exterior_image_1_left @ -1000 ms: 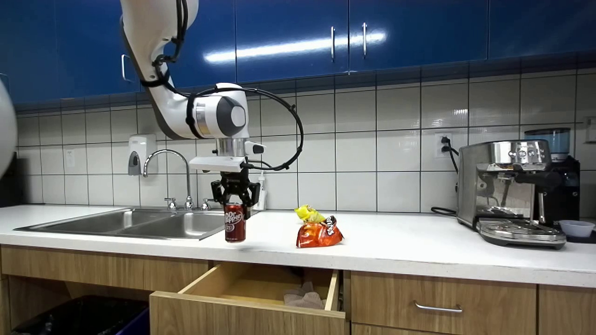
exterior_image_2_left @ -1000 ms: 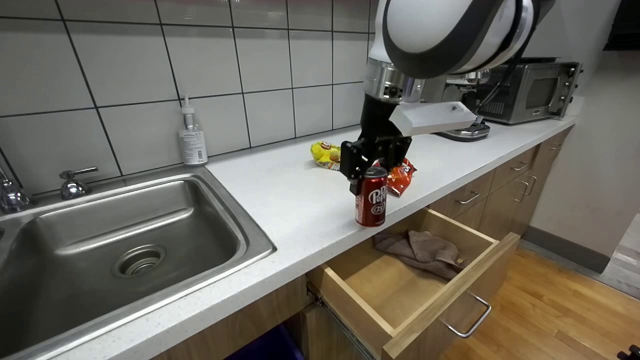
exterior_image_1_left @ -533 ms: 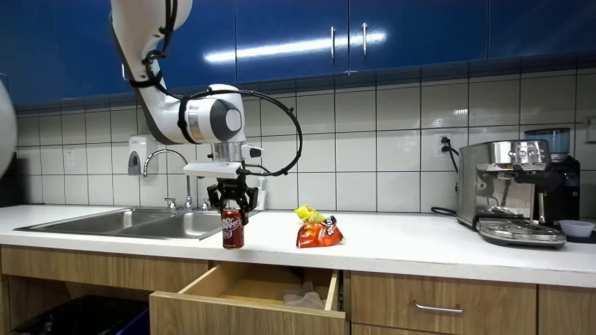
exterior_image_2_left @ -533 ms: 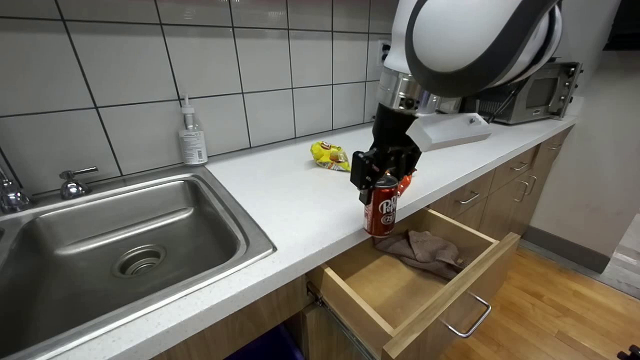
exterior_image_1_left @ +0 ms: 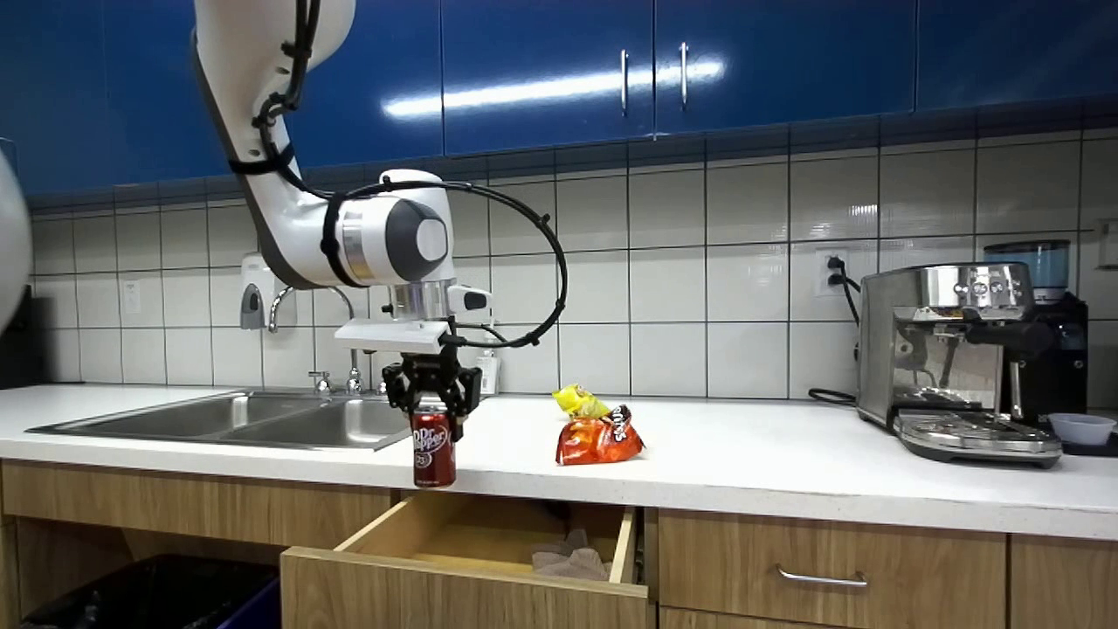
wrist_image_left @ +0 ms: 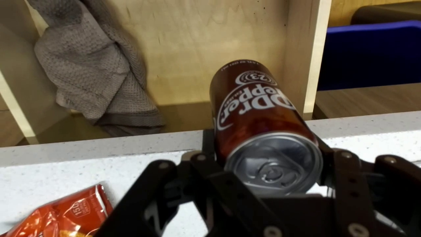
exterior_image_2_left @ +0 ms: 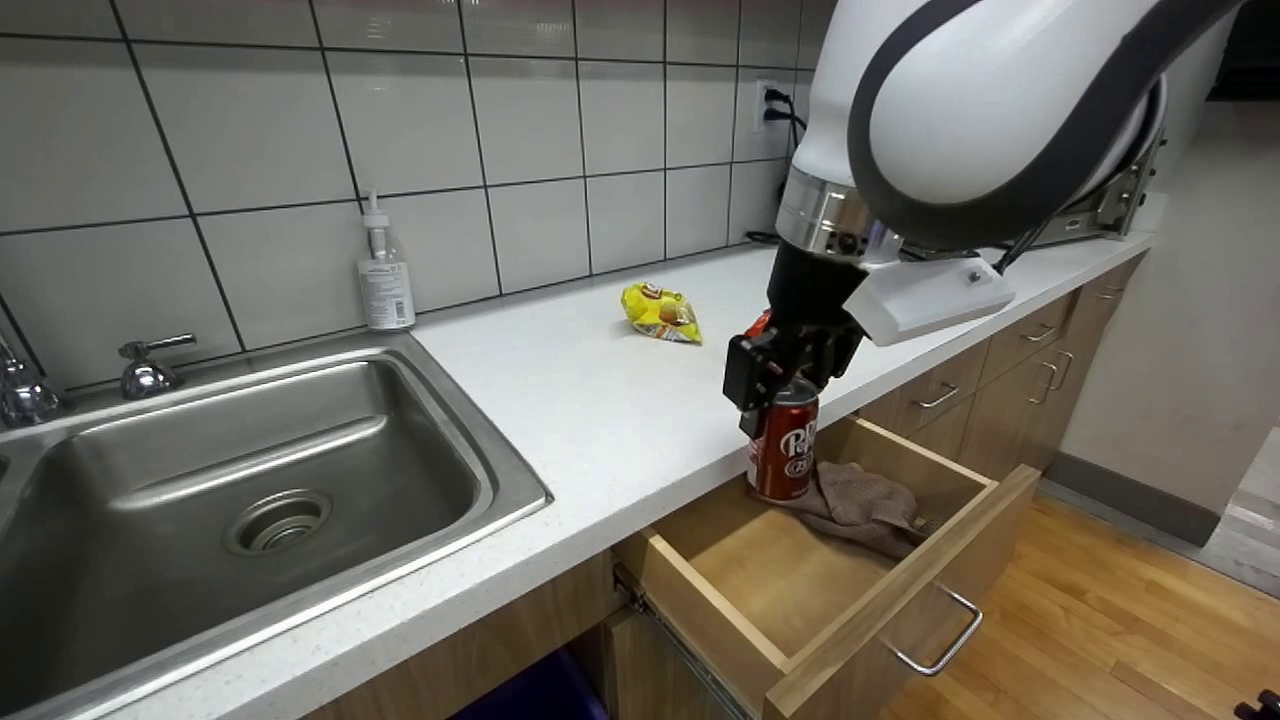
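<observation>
My gripper (exterior_image_1_left: 434, 426) is shut on a dark red Dr Pepper can (exterior_image_1_left: 434, 456) with a silver top. The can hangs upright under the gripper at the counter's front edge, in front of the drawer opening. It also shows in an exterior view (exterior_image_2_left: 783, 455) and in the wrist view (wrist_image_left: 253, 102), with one finger on each side near its top. Below is an open wooden drawer (exterior_image_2_left: 715, 600) holding a crumpled brown towel (exterior_image_2_left: 870, 505). An orange chip bag (exterior_image_1_left: 598, 439) and a yellow chip bag (exterior_image_1_left: 579, 404) lie on the counter beside the gripper.
The white counter (exterior_image_2_left: 570, 400) has a steel sink (exterior_image_2_left: 440, 420) at one side and a soap bottle (exterior_image_2_left: 387, 290) by the wall. An espresso machine (exterior_image_1_left: 943, 349) stands further along. The drawer front (exterior_image_1_left: 472, 598) sticks out. A blue bin (wrist_image_left: 368, 56) is beside the drawer.
My gripper, still shut on the can, has moved down and forward from above the counter to its front edge by the open drawer. The drawer, towel and bags have not moved.
</observation>
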Robot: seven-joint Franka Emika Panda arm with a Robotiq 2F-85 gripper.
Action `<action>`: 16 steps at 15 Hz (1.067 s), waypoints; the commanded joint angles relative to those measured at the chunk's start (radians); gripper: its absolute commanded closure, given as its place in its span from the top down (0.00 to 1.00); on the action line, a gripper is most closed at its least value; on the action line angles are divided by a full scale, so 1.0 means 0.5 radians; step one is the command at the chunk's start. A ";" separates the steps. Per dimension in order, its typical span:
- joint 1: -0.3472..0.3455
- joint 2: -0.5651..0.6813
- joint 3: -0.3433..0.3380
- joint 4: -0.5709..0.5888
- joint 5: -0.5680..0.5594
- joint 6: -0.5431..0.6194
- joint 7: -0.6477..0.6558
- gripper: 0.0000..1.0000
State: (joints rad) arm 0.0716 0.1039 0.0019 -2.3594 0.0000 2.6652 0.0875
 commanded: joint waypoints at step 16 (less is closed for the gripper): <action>-0.018 0.103 -0.058 -0.163 -0.144 0.298 0.054 0.39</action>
State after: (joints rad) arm 0.0680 0.1532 -0.0240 -2.4367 -0.0407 2.7891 0.0900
